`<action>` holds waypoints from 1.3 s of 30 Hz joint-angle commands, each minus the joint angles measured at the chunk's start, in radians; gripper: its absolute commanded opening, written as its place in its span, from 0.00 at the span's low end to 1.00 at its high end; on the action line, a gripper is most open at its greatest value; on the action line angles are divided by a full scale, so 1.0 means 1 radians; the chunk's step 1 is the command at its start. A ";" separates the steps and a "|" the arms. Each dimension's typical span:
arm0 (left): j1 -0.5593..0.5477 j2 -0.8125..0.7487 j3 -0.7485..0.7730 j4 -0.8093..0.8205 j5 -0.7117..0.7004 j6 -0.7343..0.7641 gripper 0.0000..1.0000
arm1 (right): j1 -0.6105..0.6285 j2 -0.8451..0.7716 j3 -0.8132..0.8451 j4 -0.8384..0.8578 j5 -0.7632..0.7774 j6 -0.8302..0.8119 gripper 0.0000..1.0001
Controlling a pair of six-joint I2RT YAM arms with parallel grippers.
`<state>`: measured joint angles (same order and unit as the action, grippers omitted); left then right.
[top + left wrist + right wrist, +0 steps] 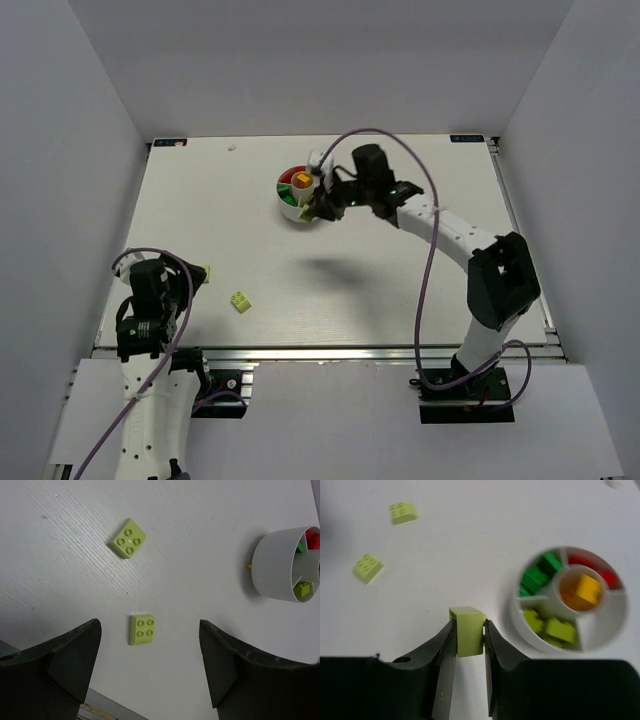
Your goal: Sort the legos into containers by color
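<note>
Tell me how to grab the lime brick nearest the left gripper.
Take the lime brick by its two opposite side walls, coming straight down from above: it lies flat, studs up, nearly square to the open fingers, with nothing crowding it.

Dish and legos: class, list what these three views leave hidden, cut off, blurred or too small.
Top external: right gripper covers part of the dish; legos inside too small to count.
Left wrist: picture edge cuts off the dish.
Right wrist: dish contents blurred; fingers hide the held lime brick's sides.
</note>
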<state>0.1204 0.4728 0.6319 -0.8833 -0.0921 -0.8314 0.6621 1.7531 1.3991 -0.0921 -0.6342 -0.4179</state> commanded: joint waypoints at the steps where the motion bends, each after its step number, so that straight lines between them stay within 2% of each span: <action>1: -0.001 0.020 -0.015 0.069 0.043 -0.020 0.88 | -0.132 -0.029 0.047 0.061 0.011 0.287 0.00; 5: -0.001 0.041 -0.029 0.099 0.054 -0.020 0.88 | -0.197 0.008 0.078 0.064 0.057 0.442 0.00; 10: -0.001 0.073 -0.028 0.110 0.055 -0.008 0.88 | -0.206 0.084 0.139 0.138 0.085 0.534 0.00; 18: -0.001 0.066 -0.034 0.098 0.043 -0.021 0.88 | -0.211 0.305 0.345 0.186 0.281 0.706 0.00; 24: -0.001 0.063 -0.041 0.090 0.040 -0.028 0.88 | -0.211 0.373 0.419 0.206 0.315 0.693 0.00; 34: -0.002 0.105 -0.055 0.121 0.052 -0.014 0.88 | -0.210 0.424 0.402 0.201 0.327 0.654 0.00; 36: -0.001 0.112 -0.052 0.121 0.049 -0.011 0.88 | -0.208 0.436 0.400 0.203 0.326 0.653 0.03; 39: -0.001 0.112 -0.052 0.122 0.048 -0.009 0.88 | -0.206 0.447 0.399 0.206 0.318 0.645 0.14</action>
<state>0.1204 0.5858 0.5785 -0.7803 -0.0444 -0.8532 0.4534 2.1834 1.7618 0.0723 -0.3161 0.2455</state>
